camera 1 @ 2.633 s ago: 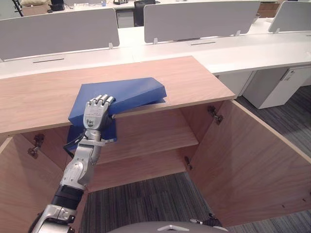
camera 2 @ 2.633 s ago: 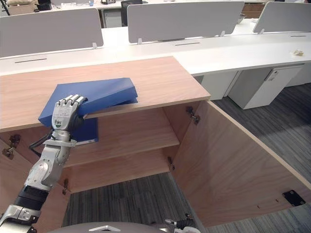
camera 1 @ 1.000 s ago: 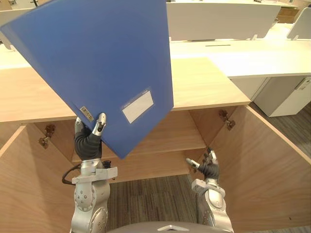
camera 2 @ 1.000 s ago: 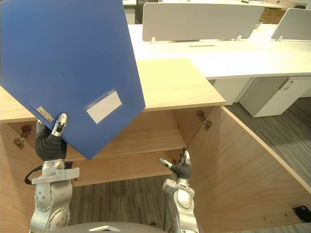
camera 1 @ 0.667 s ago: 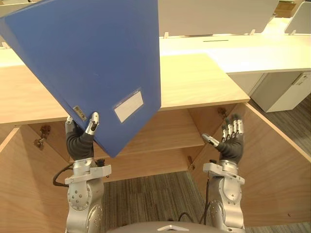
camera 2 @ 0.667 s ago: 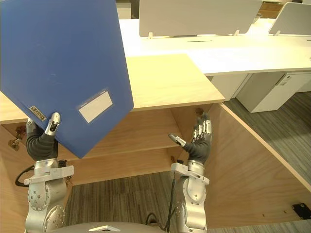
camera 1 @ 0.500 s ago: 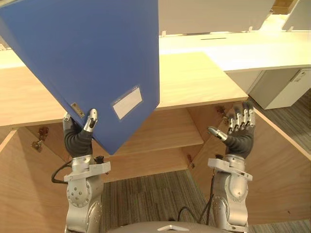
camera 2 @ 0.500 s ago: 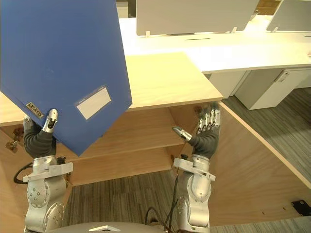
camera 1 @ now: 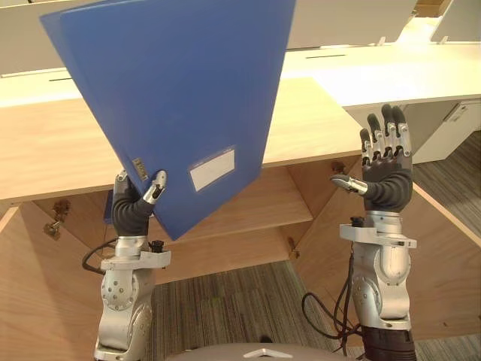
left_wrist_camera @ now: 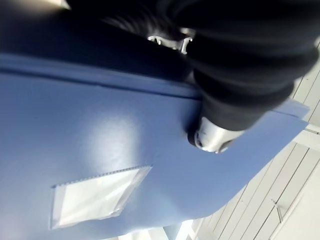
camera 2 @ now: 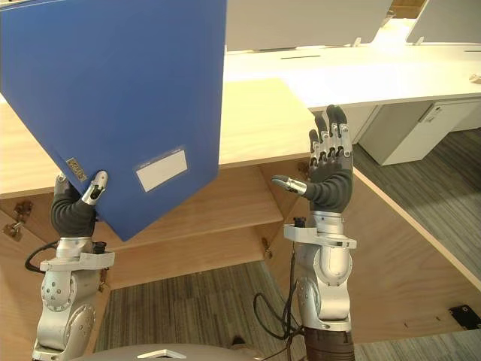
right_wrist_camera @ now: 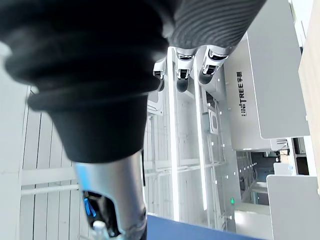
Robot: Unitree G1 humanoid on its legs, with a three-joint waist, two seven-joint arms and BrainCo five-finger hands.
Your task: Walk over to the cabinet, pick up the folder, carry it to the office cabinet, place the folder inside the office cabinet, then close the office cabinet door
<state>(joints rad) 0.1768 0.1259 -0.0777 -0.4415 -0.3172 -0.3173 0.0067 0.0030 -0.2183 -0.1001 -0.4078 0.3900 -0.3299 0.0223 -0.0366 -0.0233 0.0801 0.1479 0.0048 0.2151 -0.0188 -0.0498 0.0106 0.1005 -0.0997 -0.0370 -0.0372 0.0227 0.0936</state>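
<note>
my L robot hand pinches folder at low corner, held up tilted over cabinet top | my R robot hand up, fingers straight, empty | pickup done | left: folder onto shelf, shut door

Office: white desks w/ grey dividers, wood cabinet.

The two eye views look down from the head, sharing the cabinet, folder, left hand and right hand. Each wrist view looks along its hand from very close.
</note>
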